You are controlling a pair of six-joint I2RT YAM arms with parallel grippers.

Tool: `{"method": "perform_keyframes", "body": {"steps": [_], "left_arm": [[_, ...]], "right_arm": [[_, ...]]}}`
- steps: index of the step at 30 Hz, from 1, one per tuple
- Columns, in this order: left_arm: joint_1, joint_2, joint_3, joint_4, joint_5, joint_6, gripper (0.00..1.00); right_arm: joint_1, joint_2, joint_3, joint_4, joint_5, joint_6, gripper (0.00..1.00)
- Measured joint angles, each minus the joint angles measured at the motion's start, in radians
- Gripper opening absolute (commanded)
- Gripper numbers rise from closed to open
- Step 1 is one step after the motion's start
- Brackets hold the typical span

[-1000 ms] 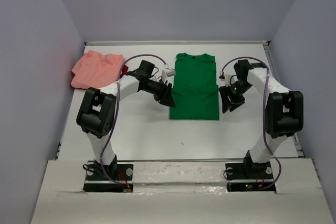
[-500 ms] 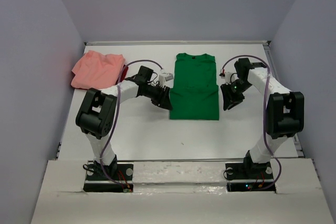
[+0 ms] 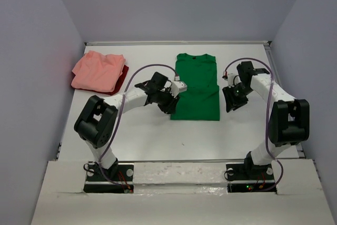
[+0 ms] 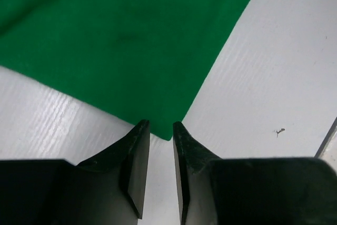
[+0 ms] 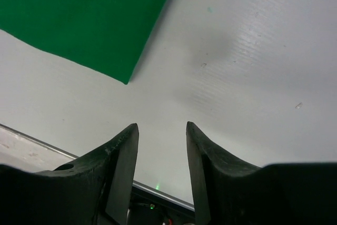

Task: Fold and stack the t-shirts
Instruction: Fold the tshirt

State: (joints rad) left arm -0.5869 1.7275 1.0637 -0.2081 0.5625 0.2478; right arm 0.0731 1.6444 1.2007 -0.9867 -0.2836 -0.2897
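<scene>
Left wrist: left gripper (image 4: 160, 125) has slid up to green shirt (image 4: 121, 35) corner, jaws narrowly apart, nothing pinched. Right gripper (image 5: 160, 127) open, short of its corner. Fold grab likely next.

The left fingers (image 4: 136, 156) stand narrowly parted, the right fingers (image 5: 122, 162) wider, both seemingly empty.

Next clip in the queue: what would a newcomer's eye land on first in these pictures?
The bright green t-shirt lies flat and partly folded mid-table, between the two arms. The left gripper sits with narrowly parted fingers right at the shirt's near left corner, while the right gripper hangs open over the white table, short of the near right corner. At the far left, a crumpled salmon-pink t-shirt lies over dark red cloth.
</scene>
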Motion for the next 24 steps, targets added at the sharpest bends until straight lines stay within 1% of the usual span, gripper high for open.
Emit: {"method": "perform_keyframes", "body": {"steps": [2,6,10,17,24], "left_arm": [[-0.044,-0.024,0.011,-0.001,-0.069,0.053,0.35],[-0.108,-0.066,0.010,-0.001,-0.161,0.127,0.34],[-0.153,-0.076,-0.013,0.013,-0.246,0.204,0.34],[-0.175,-0.093,-0.133,0.032,-0.324,0.311,0.34],[-0.214,-0.116,-0.158,0.048,-0.355,0.384,0.33]], "right_arm": [[0.000,-0.019,-0.014,0.009,0.008,-0.010,0.49],[0.000,-0.068,-0.026,0.019,0.015,-0.033,0.50],[0.000,-0.070,-0.027,0.023,0.031,-0.036,0.50],[0.000,-0.045,-0.032,0.030,0.063,-0.036,0.50],[0.000,-0.014,-0.031,0.030,0.078,-0.027,0.50]]}}
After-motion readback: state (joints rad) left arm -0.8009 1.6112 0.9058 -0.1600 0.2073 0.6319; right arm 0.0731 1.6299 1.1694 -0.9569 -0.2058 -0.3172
